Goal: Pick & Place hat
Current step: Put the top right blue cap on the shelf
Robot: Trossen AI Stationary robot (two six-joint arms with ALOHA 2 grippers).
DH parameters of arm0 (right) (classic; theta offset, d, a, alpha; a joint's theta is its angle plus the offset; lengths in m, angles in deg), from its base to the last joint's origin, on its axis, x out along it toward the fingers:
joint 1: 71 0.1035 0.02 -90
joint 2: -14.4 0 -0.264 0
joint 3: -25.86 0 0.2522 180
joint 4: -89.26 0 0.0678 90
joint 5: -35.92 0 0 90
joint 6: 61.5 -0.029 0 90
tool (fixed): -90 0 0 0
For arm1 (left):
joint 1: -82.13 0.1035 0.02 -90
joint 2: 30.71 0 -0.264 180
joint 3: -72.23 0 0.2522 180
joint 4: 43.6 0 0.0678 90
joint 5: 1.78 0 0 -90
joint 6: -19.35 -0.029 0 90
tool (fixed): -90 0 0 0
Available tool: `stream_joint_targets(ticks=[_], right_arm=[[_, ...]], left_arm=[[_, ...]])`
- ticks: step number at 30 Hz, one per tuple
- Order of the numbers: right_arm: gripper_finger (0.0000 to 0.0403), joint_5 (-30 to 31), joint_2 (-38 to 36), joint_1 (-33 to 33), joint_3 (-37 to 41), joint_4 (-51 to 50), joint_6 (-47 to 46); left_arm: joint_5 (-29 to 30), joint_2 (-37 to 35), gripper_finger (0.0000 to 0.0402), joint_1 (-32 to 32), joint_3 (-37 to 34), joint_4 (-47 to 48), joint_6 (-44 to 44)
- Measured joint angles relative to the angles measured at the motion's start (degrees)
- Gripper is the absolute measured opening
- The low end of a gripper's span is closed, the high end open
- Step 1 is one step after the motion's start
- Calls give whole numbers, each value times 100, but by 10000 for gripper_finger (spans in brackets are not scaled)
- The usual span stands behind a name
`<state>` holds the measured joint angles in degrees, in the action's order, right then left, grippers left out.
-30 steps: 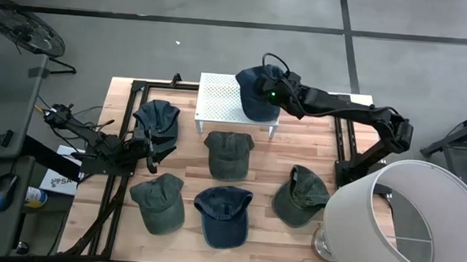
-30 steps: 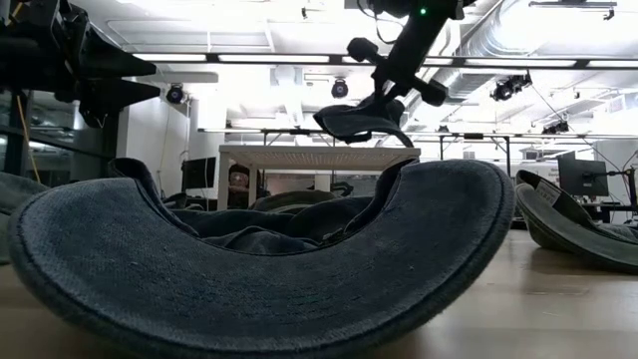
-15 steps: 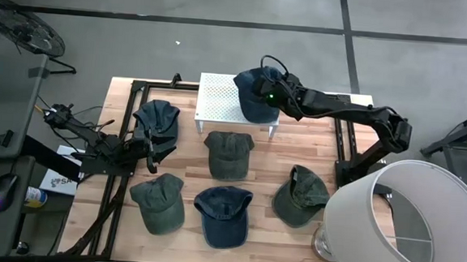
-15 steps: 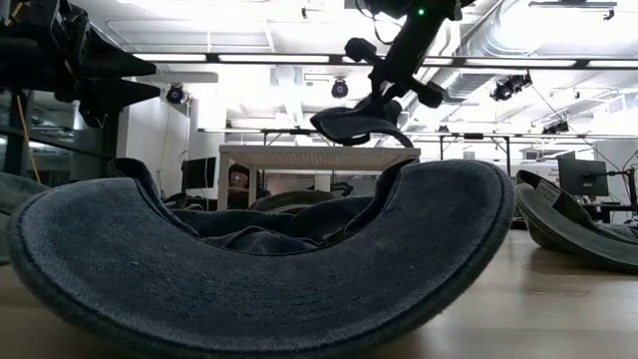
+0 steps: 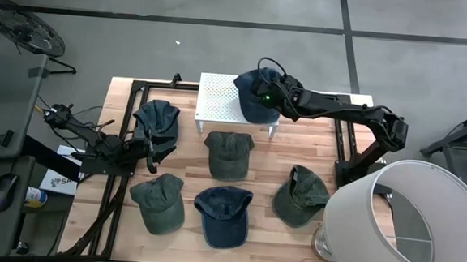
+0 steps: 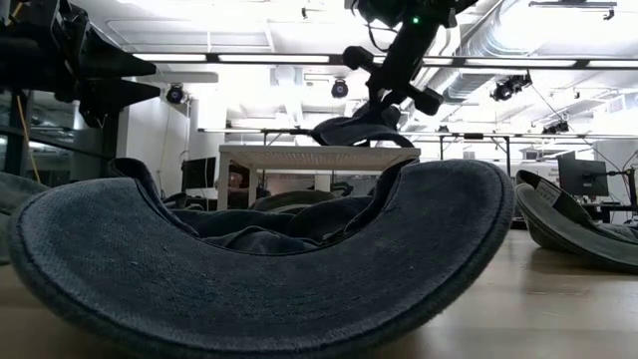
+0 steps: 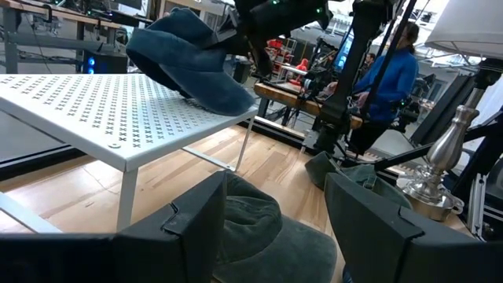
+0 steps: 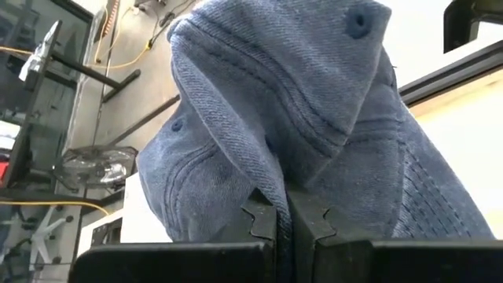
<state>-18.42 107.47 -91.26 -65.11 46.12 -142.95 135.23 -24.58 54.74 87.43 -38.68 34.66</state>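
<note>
Pinching blue hat in right gripper | wrist-only: fabric fold | left gripper open

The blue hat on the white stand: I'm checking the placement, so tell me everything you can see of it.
The blue hat is a denim-looking cap with stitched panels and eyelets, its crown creased where the right gripper is shut on a fold of cloth. It sits tilted at the right end of the white perforated stand, partly hanging over the edge. In the left wrist view its lower side appears to touch the stand top, so it looks set down but not released.
</note>
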Motion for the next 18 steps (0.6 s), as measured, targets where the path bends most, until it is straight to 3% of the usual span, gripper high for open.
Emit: stream_joint_targets(ticks=[18], right_arm=[[0, -190, 260, -143, 0, 312, -81]], left_arm=[[0, 0, 214, 2, 2, 4, 0]])
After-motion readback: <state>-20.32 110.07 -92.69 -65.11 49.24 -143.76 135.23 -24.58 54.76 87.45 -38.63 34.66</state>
